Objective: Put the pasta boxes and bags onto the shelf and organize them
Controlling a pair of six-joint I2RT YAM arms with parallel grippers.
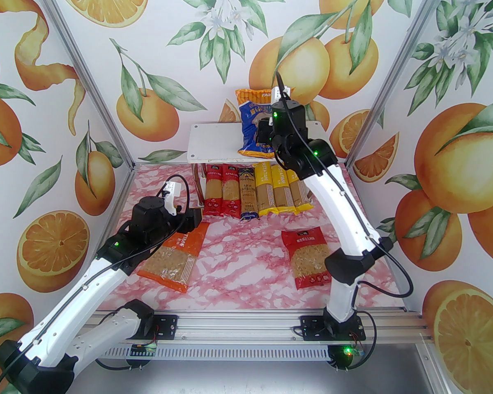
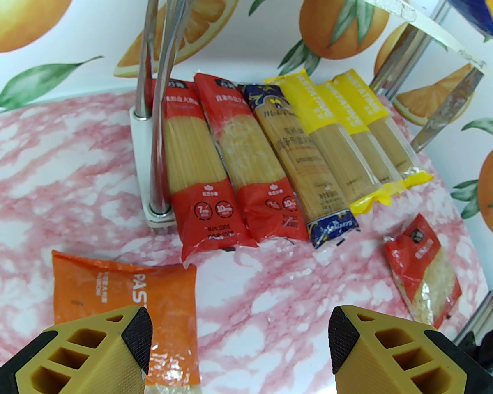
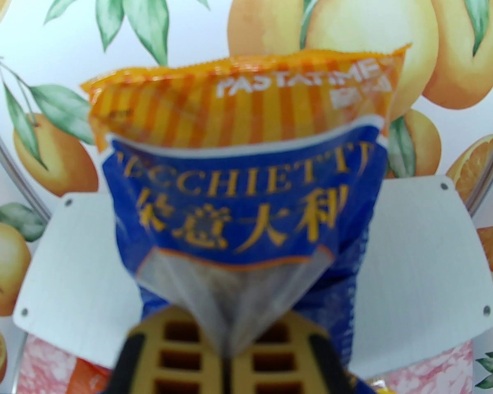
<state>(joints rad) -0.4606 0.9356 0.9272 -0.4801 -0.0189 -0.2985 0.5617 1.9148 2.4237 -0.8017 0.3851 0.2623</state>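
The shelf (image 1: 213, 143) stands at 12 o'clock, with six spaghetti packs (image 1: 252, 191) abreast on its lower board. The orange bag (image 1: 174, 257) lies at 8 and the red bag (image 1: 308, 257) at 4. The right gripper (image 3: 226, 343), arm stretched to 12, clamps the blue bag (image 3: 238, 203) upright over the top board. The left gripper (image 2: 240, 326), arm bent low, hovers over the orange bag, fingers apart.

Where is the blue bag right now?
Top view: the blue bag is upright, pinched in the right gripper over the middle of the shelf, above the spaghetti row.
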